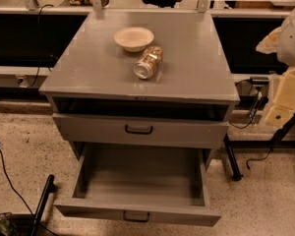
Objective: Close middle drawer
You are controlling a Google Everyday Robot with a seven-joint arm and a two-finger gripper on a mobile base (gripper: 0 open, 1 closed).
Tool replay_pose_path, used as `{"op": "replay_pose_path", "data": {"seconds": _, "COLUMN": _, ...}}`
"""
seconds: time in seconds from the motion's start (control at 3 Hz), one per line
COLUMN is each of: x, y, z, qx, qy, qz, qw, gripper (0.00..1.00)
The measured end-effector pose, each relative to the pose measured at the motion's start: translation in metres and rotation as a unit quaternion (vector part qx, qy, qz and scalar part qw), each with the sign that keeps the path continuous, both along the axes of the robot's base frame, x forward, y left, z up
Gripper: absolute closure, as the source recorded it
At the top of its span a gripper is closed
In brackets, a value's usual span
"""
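The middle drawer point(137, 211) is wide, grey and low-fronted, with a small dark centre pull point(136, 216). It is pulled far out towards the camera and its inside is empty. Above it, the taller-fronted grey drawer point(138, 130) stands slightly out, with a dark gap over it. The lowest drawer is hidden beneath the open one. My gripper point(284, 100) is at the right edge of the camera view, beside the cabinet's right side. It is well apart from the drawers and touches nothing.
A white bowl point(133, 38) and a jar lying on its side point(148, 62) are on the cabinet top point(88, 68). A black stand leg point(232, 159) and cables are at the right. A black bar point(42, 200) and a wire basket point(0, 225) are at the lower left.
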State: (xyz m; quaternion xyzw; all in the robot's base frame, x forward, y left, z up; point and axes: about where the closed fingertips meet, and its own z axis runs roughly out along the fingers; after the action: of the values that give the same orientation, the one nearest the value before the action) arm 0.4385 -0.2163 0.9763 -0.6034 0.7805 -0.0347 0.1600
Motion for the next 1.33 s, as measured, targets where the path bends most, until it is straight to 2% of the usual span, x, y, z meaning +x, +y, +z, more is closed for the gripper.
{"op": "replay_pose_path", "data": {"seconds": 0.33, "x": 0.000, "y": 0.000, "z": 0.000, "qx": 0.000, "qy": 0.000, "qz": 0.000, "qw": 1.0000, "gripper": 0.00}}
{"op": "replay_pose_path", "data": {"seconds": 0.67, "x": -0.002, "y": 0.010, "z": -0.035, "qx": 0.021, "qy": 0.017, "qz": 0.007, "qw": 0.9996, "gripper": 0.00}}
{"op": "replay_pose_path", "data": {"seconds": 1.0, "x": -0.014, "y": 0.039, "z": -0.116, "qx": 0.093, "qy": 0.045, "qz": 0.037, "qw": 0.9940, "gripper": 0.00}}
{"op": "replay_pose_path", "data": {"seconds": 1.33, "x": -0.019, "y": 0.044, "z": -0.152, "qx": 0.106, "qy": 0.048, "qz": 0.033, "qw": 0.9926, "gripper": 0.00}}
